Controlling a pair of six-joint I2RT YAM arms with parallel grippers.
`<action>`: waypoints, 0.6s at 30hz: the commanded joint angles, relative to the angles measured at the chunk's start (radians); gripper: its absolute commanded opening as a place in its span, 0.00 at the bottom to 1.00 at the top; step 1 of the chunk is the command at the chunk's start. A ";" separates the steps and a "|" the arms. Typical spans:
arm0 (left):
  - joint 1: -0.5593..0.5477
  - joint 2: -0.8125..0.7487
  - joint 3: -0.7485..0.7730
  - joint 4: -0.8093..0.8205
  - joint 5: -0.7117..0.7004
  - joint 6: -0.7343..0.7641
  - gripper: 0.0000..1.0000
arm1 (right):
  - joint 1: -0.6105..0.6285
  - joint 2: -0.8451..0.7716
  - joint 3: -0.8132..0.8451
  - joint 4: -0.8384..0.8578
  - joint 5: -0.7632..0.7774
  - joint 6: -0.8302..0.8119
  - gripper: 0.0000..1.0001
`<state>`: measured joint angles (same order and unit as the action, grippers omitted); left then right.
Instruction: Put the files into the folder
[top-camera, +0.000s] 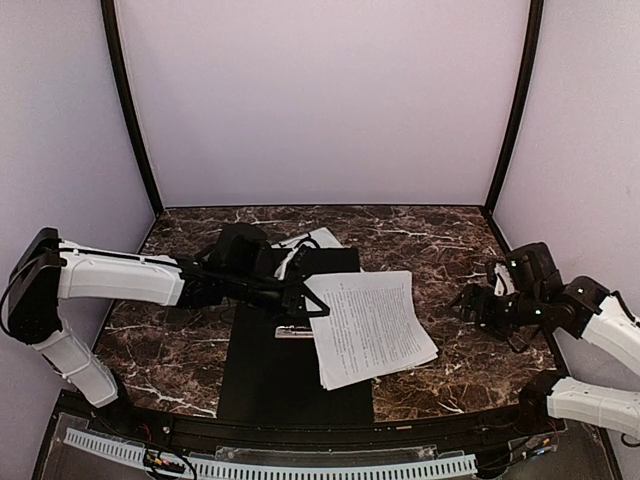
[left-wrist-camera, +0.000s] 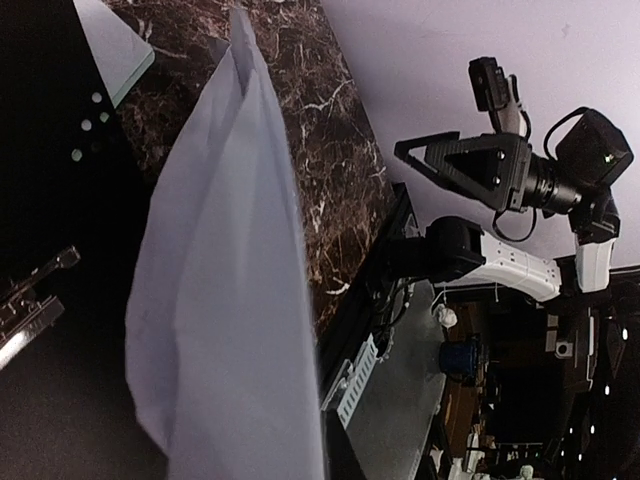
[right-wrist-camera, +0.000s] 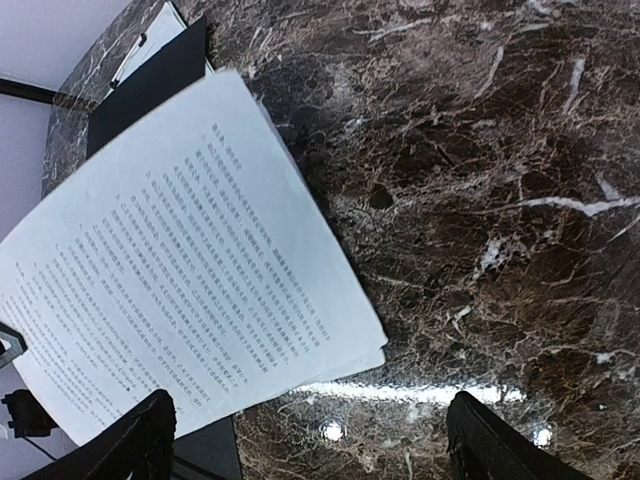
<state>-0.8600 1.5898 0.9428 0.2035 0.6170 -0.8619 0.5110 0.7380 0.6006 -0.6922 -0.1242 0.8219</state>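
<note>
Left of the right tool (top-camera: 468, 305), files (top-camera: 375, 325).

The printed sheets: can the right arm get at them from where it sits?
Probably yes: the open right end effector hangs just right of the sheets, with only bare marble tabletop between.

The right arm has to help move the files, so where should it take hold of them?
Take the files by their right edge, coming in low from the right with the open right gripper. That edge faces it across the table, the two sheets sit slightly fanned at the corner nearest it, and the left gripper pinches the opposite edge over the folder.
</note>
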 joint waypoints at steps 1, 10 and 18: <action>0.002 -0.135 -0.072 -0.252 0.050 0.122 0.01 | 0.003 0.039 0.072 -0.082 0.096 -0.060 0.92; 0.002 -0.269 -0.201 -0.515 0.063 0.236 0.01 | 0.004 0.288 0.140 0.107 0.029 -0.157 0.91; 0.012 -0.193 -0.216 -0.649 -0.072 0.343 0.01 | 0.018 0.479 0.167 0.227 -0.070 -0.230 0.91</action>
<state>-0.8593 1.3563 0.7284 -0.3260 0.6209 -0.6010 0.5133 1.1584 0.7422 -0.5560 -0.1394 0.6464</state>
